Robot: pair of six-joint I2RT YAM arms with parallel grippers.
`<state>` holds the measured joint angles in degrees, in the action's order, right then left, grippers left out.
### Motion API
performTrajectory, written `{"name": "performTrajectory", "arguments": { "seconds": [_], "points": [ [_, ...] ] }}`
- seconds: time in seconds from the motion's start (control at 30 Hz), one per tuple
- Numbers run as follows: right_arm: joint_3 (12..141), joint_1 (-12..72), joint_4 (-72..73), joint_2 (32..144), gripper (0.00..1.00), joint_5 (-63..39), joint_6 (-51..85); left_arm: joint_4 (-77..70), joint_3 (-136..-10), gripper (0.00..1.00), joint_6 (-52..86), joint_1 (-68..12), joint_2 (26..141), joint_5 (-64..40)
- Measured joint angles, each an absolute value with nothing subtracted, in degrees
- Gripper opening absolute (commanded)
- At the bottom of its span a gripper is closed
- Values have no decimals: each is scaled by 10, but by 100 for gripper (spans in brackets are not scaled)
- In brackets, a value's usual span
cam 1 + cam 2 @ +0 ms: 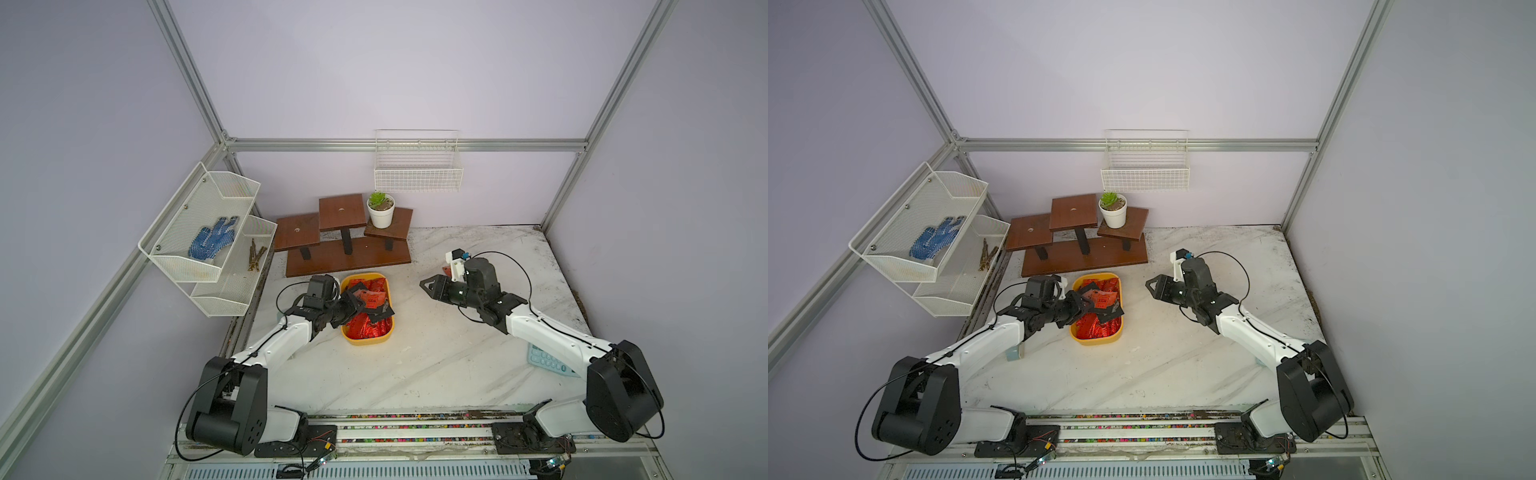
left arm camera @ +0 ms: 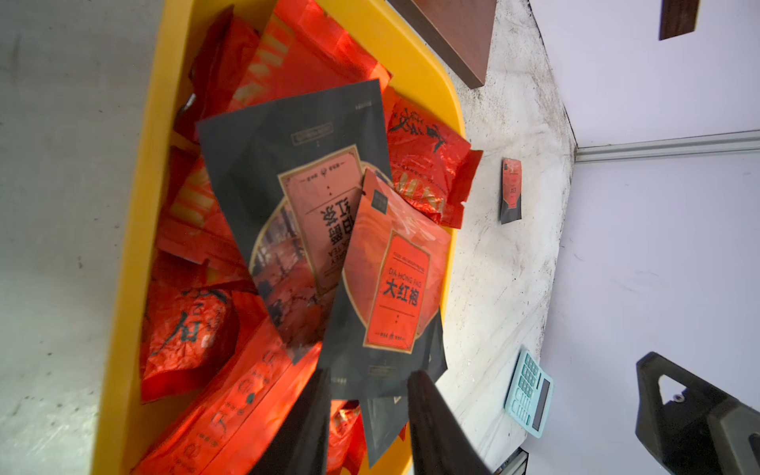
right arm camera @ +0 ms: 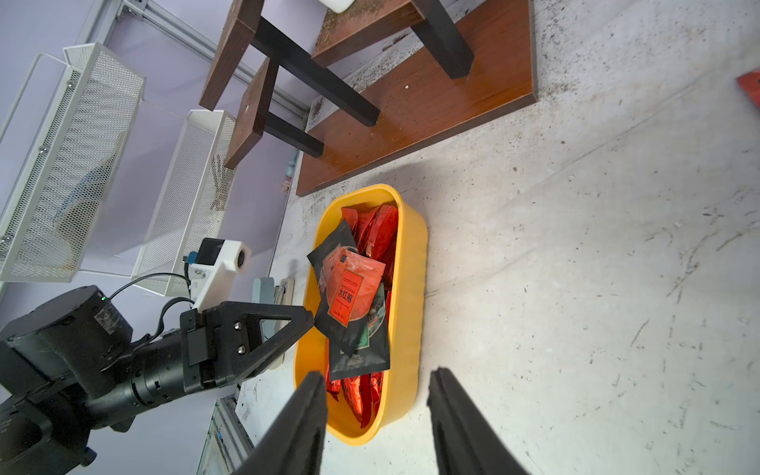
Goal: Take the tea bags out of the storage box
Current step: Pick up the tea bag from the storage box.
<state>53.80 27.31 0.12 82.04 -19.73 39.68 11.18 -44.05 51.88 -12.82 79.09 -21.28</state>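
The yellow storage box (image 1: pixel 366 339) (image 1: pixel 1096 341) (image 2: pixel 123 329) (image 3: pixel 411 288) sits in front of the wooden stand, heaped with red foil tea bags (image 1: pixel 365 328) (image 2: pixel 185 337). My left gripper (image 1: pixel 360 304) (image 1: pixel 1088 305) (image 2: pixel 368 380) reaches over the box and is open around the lower end of a black tea bag with a red label (image 2: pixel 395 296) (image 3: pixel 349 294). That tea bag still lies on the pile. My right gripper (image 1: pixel 426 286) (image 1: pixel 1150 284) (image 3: pixel 376 376) hovers open to the right of the box, holding nothing. One black tea bag (image 2: pixel 511 191) lies on the table.
A pale blue calculator (image 1: pixel 544 361) (image 2: pixel 528 395) lies partly under the right arm. The stepped wooden stand (image 1: pixel 345 257) with a potted plant (image 1: pixel 381 212) is just behind the box. White mesh baskets (image 1: pixel 208 232) hang at the left, and a wire basket (image 1: pixel 417 174) hangs on the back wall.
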Motion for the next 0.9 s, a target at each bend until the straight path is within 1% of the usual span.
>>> {"name": "performTrajectory", "arguments": {
  "seconds": [0.17, 0.3, 0.47, 0.77, 0.9],
  "points": [
    [538, 266, -1, 820, 47, -198, 397, 114, -441, 48, 519, -128, 795, -212],
    [538, 264, -1, 820, 47, -198, 396, 120, -440, 51, 516, -128, 785, -207],
    [538, 263, -1, 820, 47, -198, 397, 120, -440, 51, 516, -128, 767, -206],
    [538, 263, -1, 820, 47, -199, 397, 120, -433, 51, 516, -128, 767, -206],
    [538, 263, -1, 820, 46, -199, 397, 120, -432, 49, 515, -128, 768, -205]
  ]
}}
